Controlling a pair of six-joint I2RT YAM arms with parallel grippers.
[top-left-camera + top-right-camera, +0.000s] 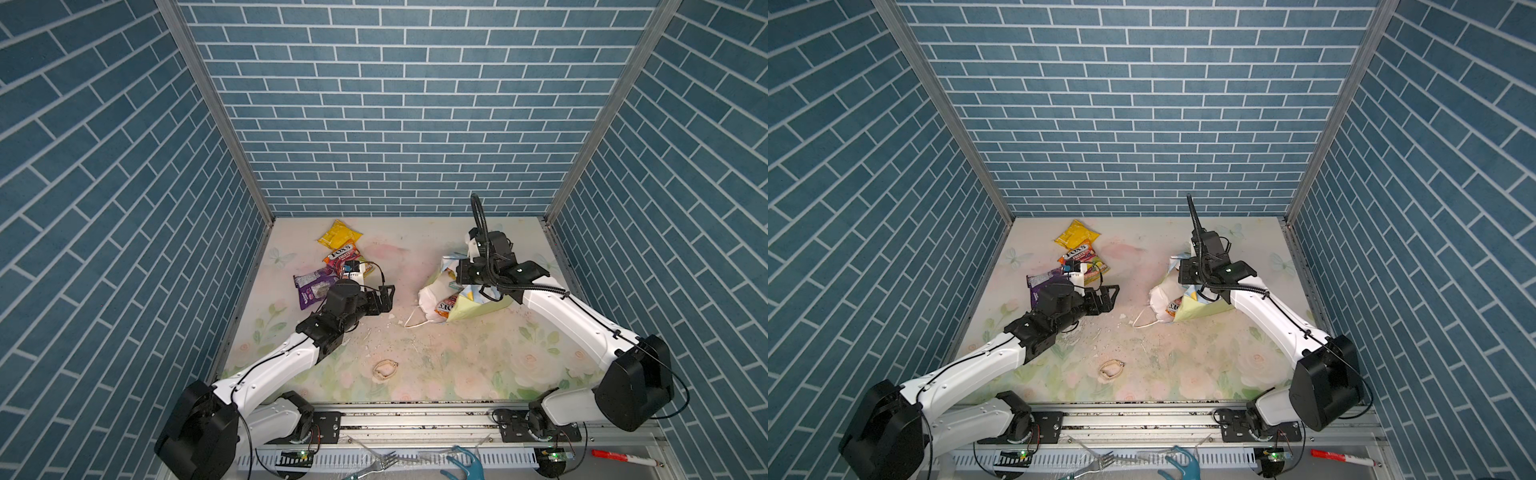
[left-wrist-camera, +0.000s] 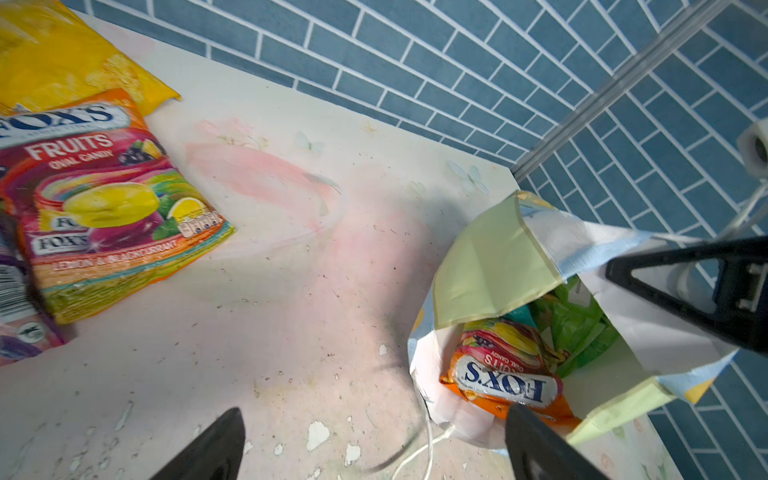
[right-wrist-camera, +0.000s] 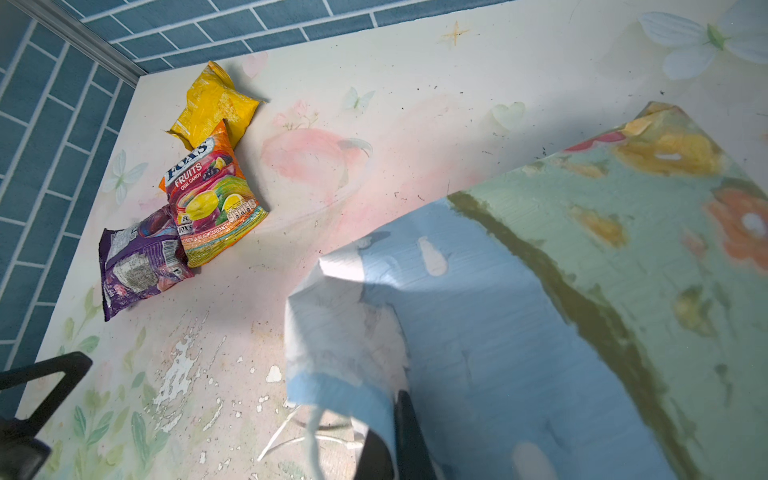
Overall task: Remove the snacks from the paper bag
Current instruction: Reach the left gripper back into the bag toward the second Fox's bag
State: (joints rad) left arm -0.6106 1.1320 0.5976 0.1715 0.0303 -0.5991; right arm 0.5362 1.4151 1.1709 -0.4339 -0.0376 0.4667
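The paper bag [image 1: 436, 291] [image 3: 540, 311] lies tipped on the right of the table, its mouth facing left. My right gripper [image 3: 401, 395] is shut on the bag's upper rim and holds it open. Inside show a FOX'S packet [image 2: 505, 378] and a green packet [image 2: 577, 324]. My left gripper [image 2: 376, 415] [image 1: 388, 297] is open and empty, just outside the mouth. Three snacks lie at the back left in both top views: a yellow packet [image 1: 338, 237], a FOX'S packet [image 3: 212, 195] and a purple packet [image 1: 313, 286].
The bag's white string handle [image 1: 415, 320] trails on the table. A beige loop [image 1: 385, 369] lies nearer the front, among white paint flakes. Beyond the front rail lie a fork [image 1: 374, 463], a teal tool [image 1: 467, 461] and a red marker [image 1: 615, 456]. Brick-pattern walls enclose three sides.
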